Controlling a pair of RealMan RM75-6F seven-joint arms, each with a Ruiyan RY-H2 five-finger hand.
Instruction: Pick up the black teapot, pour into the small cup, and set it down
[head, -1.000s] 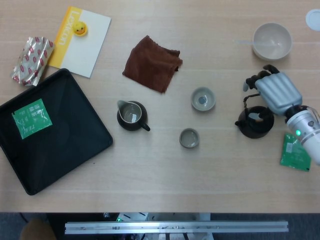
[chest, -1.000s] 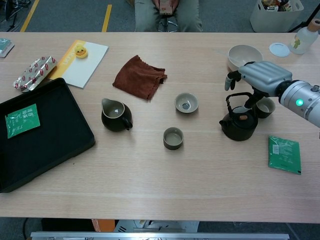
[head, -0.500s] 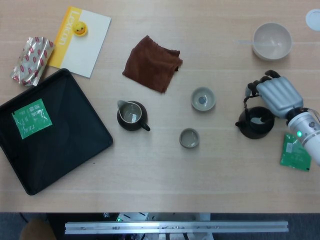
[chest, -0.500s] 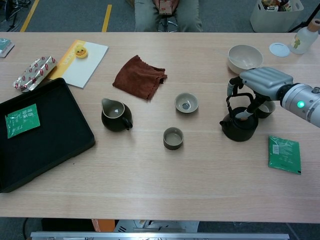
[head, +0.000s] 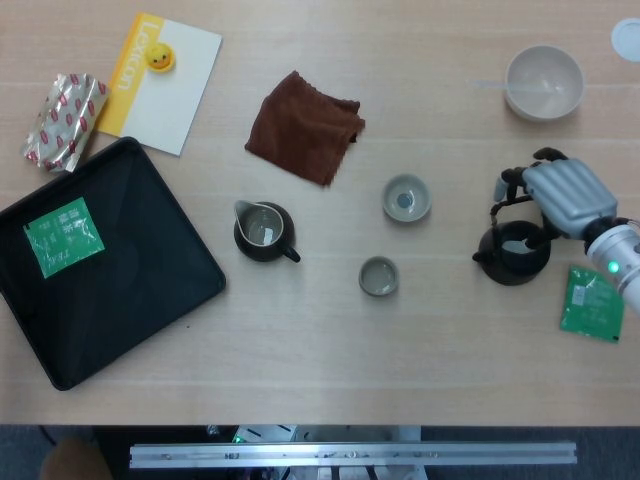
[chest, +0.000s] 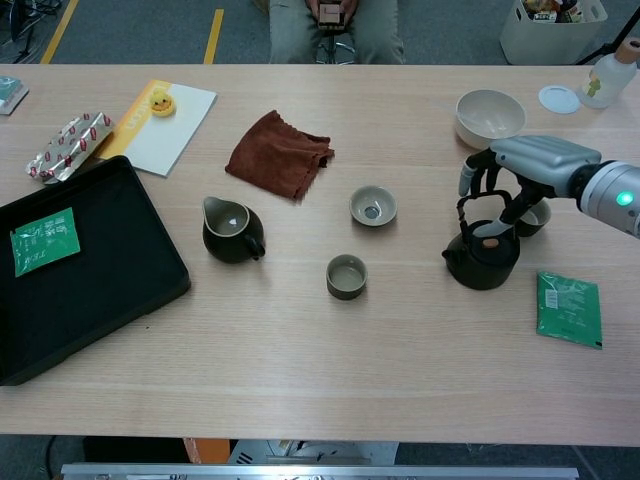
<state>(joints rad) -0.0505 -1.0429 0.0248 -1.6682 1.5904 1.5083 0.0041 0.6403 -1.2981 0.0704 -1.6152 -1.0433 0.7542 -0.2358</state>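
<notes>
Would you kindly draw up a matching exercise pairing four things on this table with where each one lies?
Things:
1. black teapot
2. green packet
3. brown cloth
4. white bowl

Places:
A. inside the black tray
B. far right of the table, beyond the right hand
C. under the right hand
D. between the yellow-and-white card and the grey cup

Pairs: 1-C, 2-A, 3-D, 4-B

Right hand (chest: 527, 165) shifted slightly now — fingers around black teapot (chest: 482, 262) handle
</notes>
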